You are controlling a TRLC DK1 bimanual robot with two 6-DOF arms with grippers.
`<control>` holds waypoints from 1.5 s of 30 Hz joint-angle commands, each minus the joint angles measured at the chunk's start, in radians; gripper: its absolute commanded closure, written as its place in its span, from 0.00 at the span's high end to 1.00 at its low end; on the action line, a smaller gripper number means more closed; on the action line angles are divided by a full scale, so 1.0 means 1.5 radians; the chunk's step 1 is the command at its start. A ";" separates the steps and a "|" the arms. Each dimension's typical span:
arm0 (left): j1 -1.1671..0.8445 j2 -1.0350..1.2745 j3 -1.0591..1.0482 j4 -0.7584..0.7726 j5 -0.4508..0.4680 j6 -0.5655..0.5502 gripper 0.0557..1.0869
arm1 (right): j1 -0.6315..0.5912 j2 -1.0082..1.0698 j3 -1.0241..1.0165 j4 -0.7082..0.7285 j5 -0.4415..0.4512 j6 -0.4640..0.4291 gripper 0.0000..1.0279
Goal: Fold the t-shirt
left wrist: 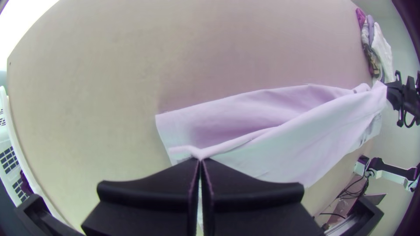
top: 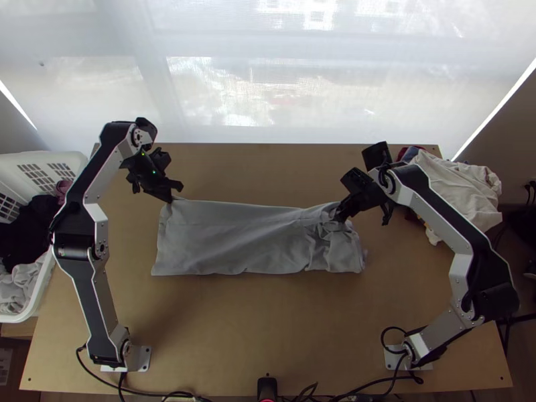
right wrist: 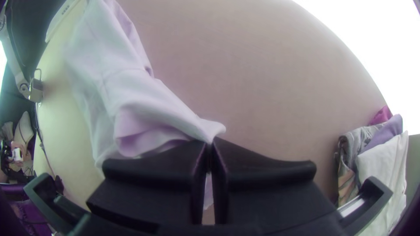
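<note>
The grey t-shirt [top: 234, 238] lies as a long folded strip across the middle of the table, bunched at its right end. My left gripper [top: 169, 198] is shut on its far left corner; in the left wrist view that gripper [left wrist: 201, 160] pinches the raised edge of the pale cloth [left wrist: 288, 144]. At the bunched end my right gripper [top: 343, 213] holds the far edge. Seen from the right wrist, the right gripper [right wrist: 211, 142] is closed on a fold of the shirt [right wrist: 127, 91], with loose layers hanging beside the fingers.
A white basket [top: 50, 268] with dark and light clothes stands at the left edge. A pile of clothes [top: 459, 184] lies at the table's far right corner. Bare wood [top: 268, 315] stretches between the shirt and the near edge.
</note>
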 commanded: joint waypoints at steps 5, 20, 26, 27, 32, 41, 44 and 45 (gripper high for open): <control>-0.018 0.020 0.011 0.037 -0.007 0.002 0.46 | -0.004 0.046 -0.035 0.042 0.003 0.029 0.94; -0.034 -0.154 -0.220 -0.003 -0.034 -0.001 0.77 | 0.041 -0.110 0.064 0.035 0.003 0.089 0.96; -0.030 -0.156 -0.259 0.029 -0.046 -0.010 0.77 | 0.150 -0.117 0.089 -0.021 0.003 0.113 0.96; -0.030 -0.156 -0.261 0.030 -0.046 -0.012 0.77 | 0.166 -0.121 0.074 -0.021 0.003 0.113 0.96; -0.026 -0.158 -0.285 0.045 -0.047 -0.023 0.77 | 0.227 -0.125 -0.007 -0.017 0.004 0.124 0.96; -0.019 -0.143 -0.304 0.103 -0.069 -0.039 0.77 | 0.267 -0.123 -0.081 0.020 0.008 0.129 0.96; -0.023 -0.133 -0.302 0.120 -0.077 -0.045 0.77 | 0.267 -0.121 -0.097 0.030 0.011 0.127 0.96; -0.023 -0.130 -0.303 0.125 -0.078 -0.047 0.77 | 0.267 -0.120 -0.100 0.031 0.012 0.126 0.96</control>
